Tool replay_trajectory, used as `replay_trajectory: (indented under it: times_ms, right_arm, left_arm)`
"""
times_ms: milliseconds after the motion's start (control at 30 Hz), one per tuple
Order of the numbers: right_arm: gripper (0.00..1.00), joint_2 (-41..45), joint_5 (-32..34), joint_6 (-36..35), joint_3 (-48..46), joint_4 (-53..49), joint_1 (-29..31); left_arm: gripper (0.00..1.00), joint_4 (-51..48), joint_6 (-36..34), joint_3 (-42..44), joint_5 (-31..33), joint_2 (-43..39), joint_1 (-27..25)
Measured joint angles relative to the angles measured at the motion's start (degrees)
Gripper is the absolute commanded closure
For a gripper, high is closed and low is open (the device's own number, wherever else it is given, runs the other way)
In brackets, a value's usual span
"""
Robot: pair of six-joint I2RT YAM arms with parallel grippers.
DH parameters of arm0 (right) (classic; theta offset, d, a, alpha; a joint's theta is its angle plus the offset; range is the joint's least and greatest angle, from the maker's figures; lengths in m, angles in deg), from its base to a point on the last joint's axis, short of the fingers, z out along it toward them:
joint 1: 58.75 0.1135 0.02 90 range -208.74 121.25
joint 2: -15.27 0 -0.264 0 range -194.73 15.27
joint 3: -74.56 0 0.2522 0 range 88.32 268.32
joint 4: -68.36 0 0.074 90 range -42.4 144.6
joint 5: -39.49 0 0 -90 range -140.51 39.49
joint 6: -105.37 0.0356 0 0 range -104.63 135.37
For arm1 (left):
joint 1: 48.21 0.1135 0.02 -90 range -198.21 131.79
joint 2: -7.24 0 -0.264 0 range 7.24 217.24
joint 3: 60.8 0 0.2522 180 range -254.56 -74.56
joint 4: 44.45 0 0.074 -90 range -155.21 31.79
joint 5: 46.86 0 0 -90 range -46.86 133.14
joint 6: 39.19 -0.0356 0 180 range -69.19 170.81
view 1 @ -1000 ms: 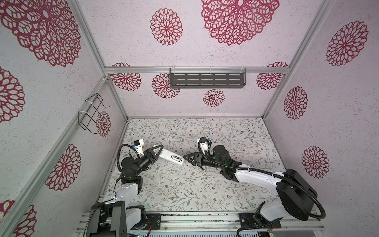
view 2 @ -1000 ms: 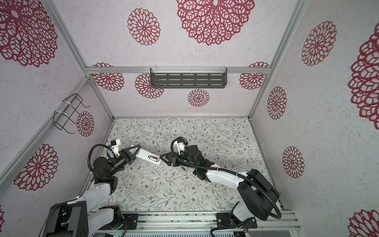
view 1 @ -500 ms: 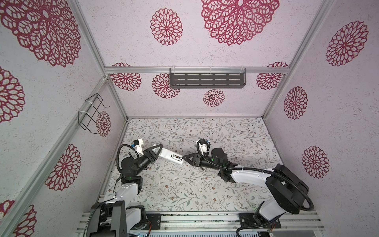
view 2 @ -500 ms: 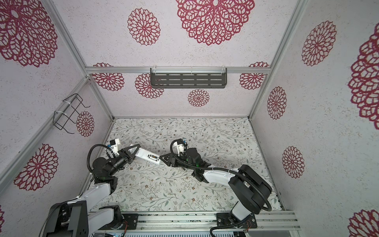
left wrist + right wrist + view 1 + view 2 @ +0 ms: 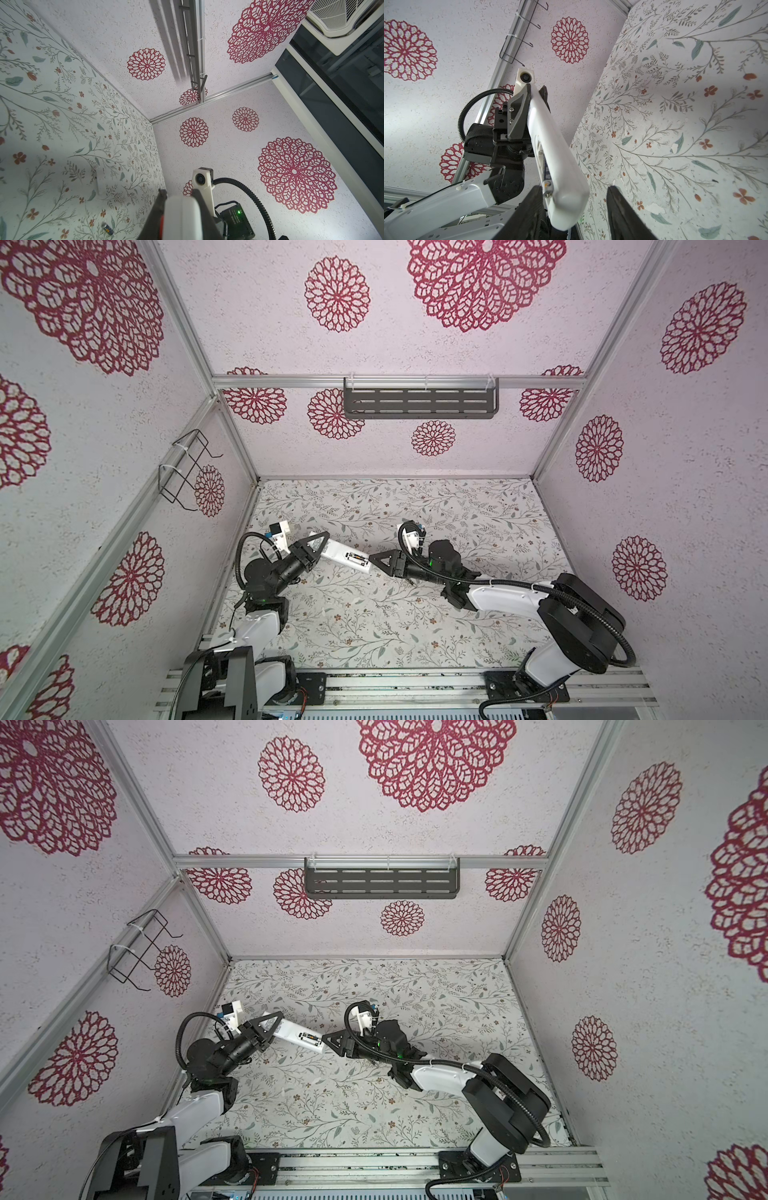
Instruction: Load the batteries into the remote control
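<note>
The white remote control [image 5: 341,556] [image 5: 294,1035] hangs above the floral table, back side up. My left gripper [image 5: 322,549] [image 5: 179,195] is shut on one end of it. One of the batteries [image 5: 357,559] [image 5: 547,182] lies in its recess, near the free end. My right gripper [image 5: 372,564] [image 5: 573,191] stands open astride that free end. One of its fingers [image 5: 536,199] is close beside the battery; the opposite one [image 5: 616,199] is clear of the remote. A second battery [image 5: 108,228] lies on the table in the left wrist view.
A dark slotted shelf [image 5: 419,403] hangs on the back wall and a black wire rack [image 5: 187,470] on the left wall. Both arms meet left of the middle of the floral table [image 5: 415,635]. An aluminium rail [image 5: 415,686] runs along the front edge.
My right gripper has slid a little to the left, over the remote's free end, and its jaws have narrowed slightly. The left gripper and the remote have stayed put.
</note>
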Motion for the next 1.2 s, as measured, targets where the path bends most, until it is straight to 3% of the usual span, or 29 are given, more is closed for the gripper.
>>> replay_trajectory:
  times_ms: [1200]
  right_arm:
    - [0.51, -2.34, -0.46, 0.07, 0.92, 0.98, 0.59]
  left_arm:
    - [1.00, 0.15, 0.46, 0.00, -0.52, 0.26, 0.70]
